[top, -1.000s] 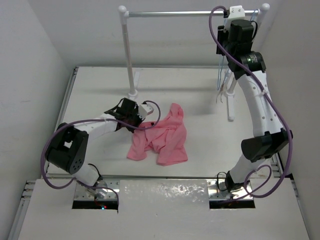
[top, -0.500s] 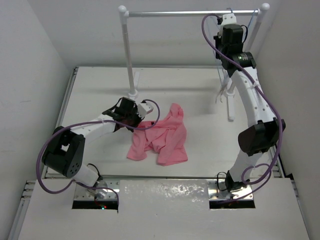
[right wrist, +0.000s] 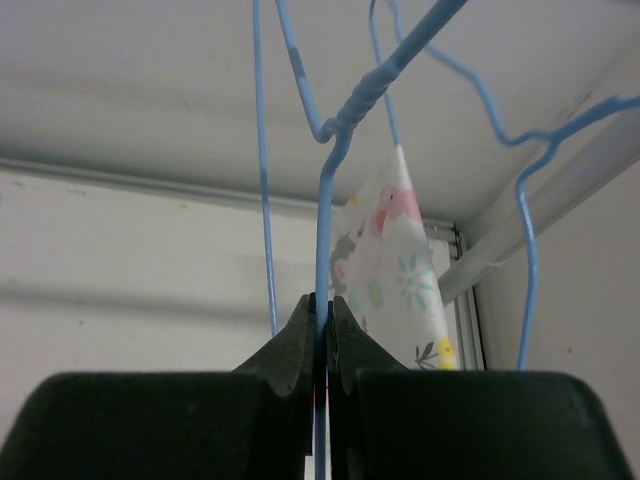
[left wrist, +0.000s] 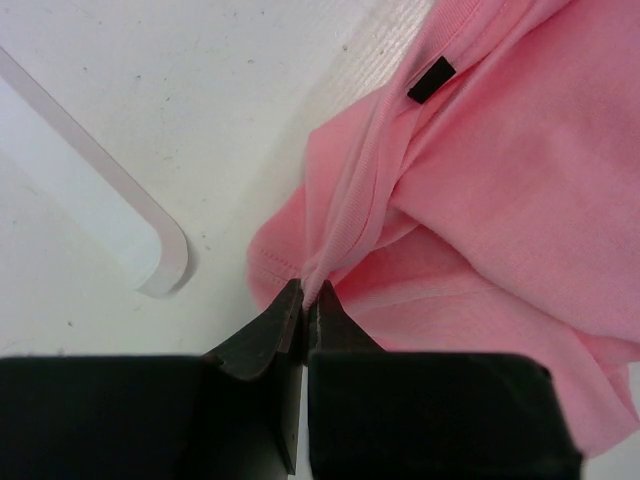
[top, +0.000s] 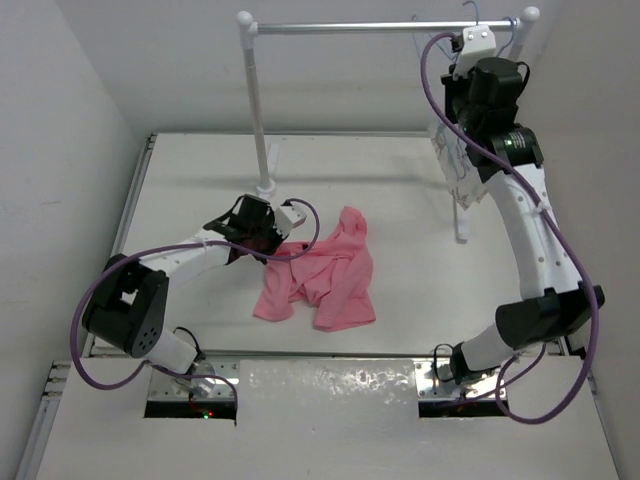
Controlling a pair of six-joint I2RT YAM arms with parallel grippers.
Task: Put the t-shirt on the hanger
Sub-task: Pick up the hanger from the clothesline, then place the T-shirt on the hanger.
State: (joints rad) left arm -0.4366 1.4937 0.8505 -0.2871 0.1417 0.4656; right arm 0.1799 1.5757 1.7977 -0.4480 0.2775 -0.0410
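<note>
The t-shirt, soft salmon-pink fabric, lay crumpled on the table, spreading rightward from the left end effector, which was clamped on a folded edge of it. Well apart to the right, up by the rail, the right end effector pinched the thin blue wire hanger below its twisted neck, wire upright, beside a printed white cloth.

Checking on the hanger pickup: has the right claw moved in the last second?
Yes. The right claw, shut on the hanger, swung left along the rail, then back right, nearer the rail's right end post than half a second ago.
</note>
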